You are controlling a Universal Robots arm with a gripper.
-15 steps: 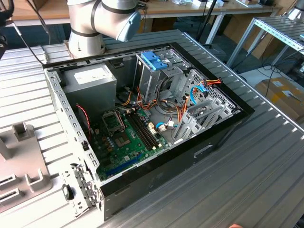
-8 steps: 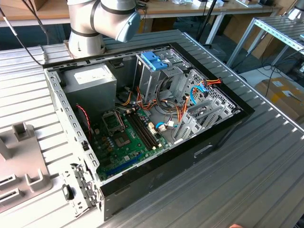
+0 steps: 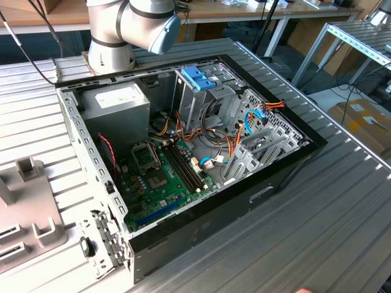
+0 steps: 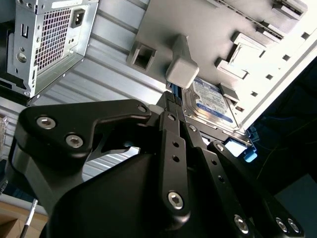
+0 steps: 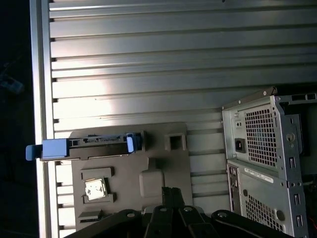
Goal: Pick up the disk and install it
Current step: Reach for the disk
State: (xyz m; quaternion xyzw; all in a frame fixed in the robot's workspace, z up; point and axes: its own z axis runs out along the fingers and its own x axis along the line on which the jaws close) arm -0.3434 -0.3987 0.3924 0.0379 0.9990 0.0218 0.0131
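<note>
Gripper jaws look pressed together with nothing between them, so it's empty. It hangs over the moulded grey plastic fixture plate.

Exterior view, left to right:
- The fixture plate sits at the exterior view's left edge.
- Next is the black open-sided steel computer case on the ribbed aluminium table.
- Inside the case is the tall bare-metal drive cage with a blue plastic top. The case lies off to one side of the gripper, beyond the plate.

The flat silver-grey metal disk, with a white-and-blue label and a light-blue plastic frame, is parked in the plate. It is near the fingertips and apart from them as far as I can tell. A rounded grey plastic post stands just beside the disk end closest to the gripper.

My read is that this is the approach for the pick, with nothing gripped yet. To do it well:
- Spread the jaws wider than the disk before closing in.
- Square the wrist to the disk's long edges.
- Clamp on the metal body between the blue frame tabs, not on the label or the tabs.
- Keep clear of the post; clipping it would skew the grasp.
- Lift straight out of the plate.
</note>
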